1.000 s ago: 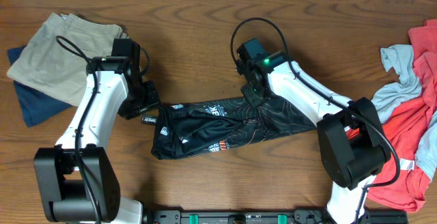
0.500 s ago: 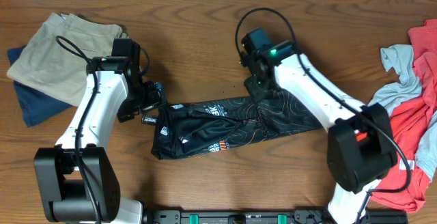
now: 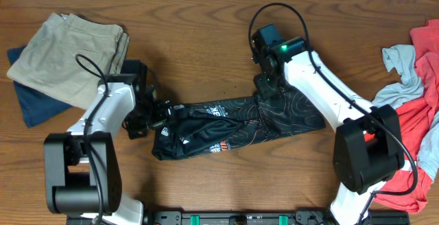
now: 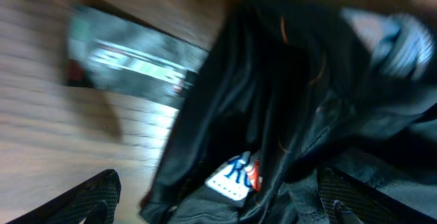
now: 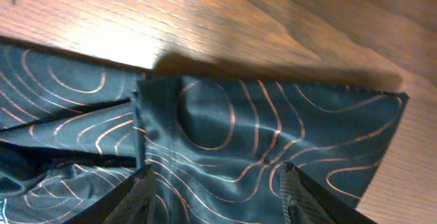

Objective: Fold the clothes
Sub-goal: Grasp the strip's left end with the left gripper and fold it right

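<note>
A black jersey (image 3: 233, 123) with orange contour lines and white logos lies bunched lengthwise across the middle of the table. My left gripper (image 3: 152, 113) is open at its left end, its fingers (image 4: 218, 200) either side of the dark fabric (image 4: 287, 101) with a white logo patch. My right gripper (image 3: 264, 88) is open over the jersey's upper right part, fingers (image 5: 218, 200) spread just above the patterned cloth (image 5: 273, 135), not closed on it.
Folded khaki trousers (image 3: 65, 53) lie on a navy garment (image 3: 34, 105) at the back left. A heap of red and grey clothes (image 3: 411, 115) fills the right edge. A small black tag (image 4: 130, 53) lies on the wood by the jersey's left end.
My left gripper moved down and right onto the jersey's left end. My right arm shifted right and back along the jersey's upper edge. The jersey has barely moved.
</note>
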`<action>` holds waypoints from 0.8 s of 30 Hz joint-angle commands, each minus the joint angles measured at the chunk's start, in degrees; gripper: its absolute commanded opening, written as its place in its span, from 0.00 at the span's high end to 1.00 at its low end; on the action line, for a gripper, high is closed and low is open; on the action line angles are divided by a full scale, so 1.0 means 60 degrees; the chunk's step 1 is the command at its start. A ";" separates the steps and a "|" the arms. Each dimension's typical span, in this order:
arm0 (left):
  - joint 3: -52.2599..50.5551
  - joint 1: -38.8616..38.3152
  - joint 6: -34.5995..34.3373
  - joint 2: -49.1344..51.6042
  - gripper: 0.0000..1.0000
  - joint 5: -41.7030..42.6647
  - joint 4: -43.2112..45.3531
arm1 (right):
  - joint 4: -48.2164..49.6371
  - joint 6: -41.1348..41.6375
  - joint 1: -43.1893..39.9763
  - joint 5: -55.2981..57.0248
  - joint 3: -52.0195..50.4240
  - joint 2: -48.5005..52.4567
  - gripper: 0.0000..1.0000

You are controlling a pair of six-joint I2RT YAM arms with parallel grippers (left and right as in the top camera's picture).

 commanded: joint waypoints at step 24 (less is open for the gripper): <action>-0.1049 0.0324 -0.0266 -0.0011 0.94 -0.0033 0.1421 | -0.0346 0.0583 -0.0849 0.0714 0.0153 -0.0186 0.47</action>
